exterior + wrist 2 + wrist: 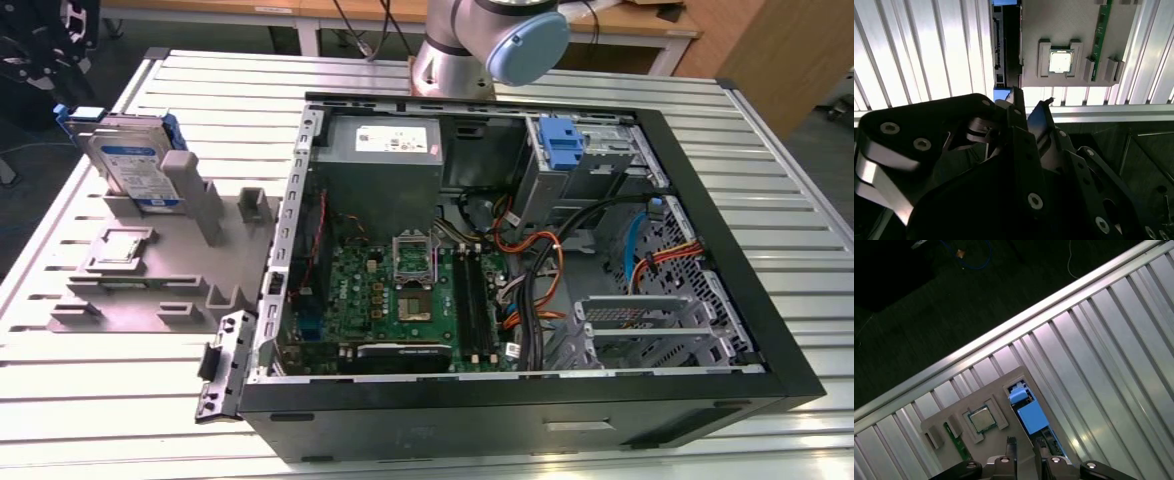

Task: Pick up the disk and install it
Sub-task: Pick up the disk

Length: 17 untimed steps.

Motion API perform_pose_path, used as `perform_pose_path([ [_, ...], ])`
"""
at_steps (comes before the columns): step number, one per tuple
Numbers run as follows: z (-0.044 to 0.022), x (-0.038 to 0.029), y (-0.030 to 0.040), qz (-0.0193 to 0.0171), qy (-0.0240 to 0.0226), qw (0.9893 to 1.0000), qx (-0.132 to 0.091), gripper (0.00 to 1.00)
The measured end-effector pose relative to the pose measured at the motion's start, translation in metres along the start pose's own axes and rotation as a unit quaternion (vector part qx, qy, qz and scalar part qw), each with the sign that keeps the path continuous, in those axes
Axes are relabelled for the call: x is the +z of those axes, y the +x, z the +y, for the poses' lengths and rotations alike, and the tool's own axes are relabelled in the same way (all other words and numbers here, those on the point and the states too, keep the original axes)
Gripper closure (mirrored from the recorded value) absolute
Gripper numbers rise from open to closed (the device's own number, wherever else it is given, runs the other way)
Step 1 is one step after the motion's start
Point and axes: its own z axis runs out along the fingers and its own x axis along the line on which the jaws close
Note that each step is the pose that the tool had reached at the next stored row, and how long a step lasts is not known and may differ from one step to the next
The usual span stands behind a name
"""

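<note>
From my station, in both wrist views the gripper [1025, 445] [1030, 100] has its two black, angular fingers spread apart with nothing between them. It hangs above the table, clear of the disk. The disk [134, 160] stands upright on its edge in a slot of the matte grey moulded fixture [147, 290], at the exterior view's far left. It is a flat silver-grey slab with a white-and-blue label, edged in a blue plastic frame. In the first wrist view I look down on its blue edge [1031, 416], just beyond the fingertips. A square processor chip [980, 419] with a shiny metal lid sits in a recess of the same fixture, and a thin green memory stick [956, 445] is slotted nearby. The table [107, 400] is ribbed, reflective aluminium slats. The open black computer case [467, 425] lies at the exterior view's right, with the arm's base [494, 45] behind it.
</note>
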Motion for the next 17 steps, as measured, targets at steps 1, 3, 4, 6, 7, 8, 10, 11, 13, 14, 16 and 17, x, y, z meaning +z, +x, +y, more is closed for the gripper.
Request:
perform_pose_path([
  [1,0.0,0.0,0.0,0.0,0.0,1.0,0.0,0.74],
  [3,0.0,0.0,0.0,0.0,0.0,1.0,0.0,0.68],
  [4,0.0,0.0,0.0,0.0,0.0,1.0,0.0,0.68],
  [6,0.0,0.0,0.0,0.0,0.0,1.0,0.0,0.68],
  [7,0.0,0.0,0.0,0.0,0.0,1.0,0.0,0.68],
  [8,0.0,0.0,0.0,0.0,0.0,1.0,0.0,0.68],
  [10,0.0,0.0,0.0,0.0,0.0,1.0,-0.001,0.68],
  [11,0.0,0.0,0.0,0.0,0.0,1.0,-0.004,0.68],
  [13,0.0,0.0004,0.0,0.0,0.0,0.9999,-0.015,0.68],
  [14,0.0,0.0007,0.0,0.0,0.0001,0.9997,-0.023,0.68],
  [16,0.0001,0.0015,0.0001,-0.002,0.0036,0.9995,-0.032,0.68],
  [17,0.0001,0.0017,0.0,-0.0039,0.007,0.9994,-0.034,0.68],
])
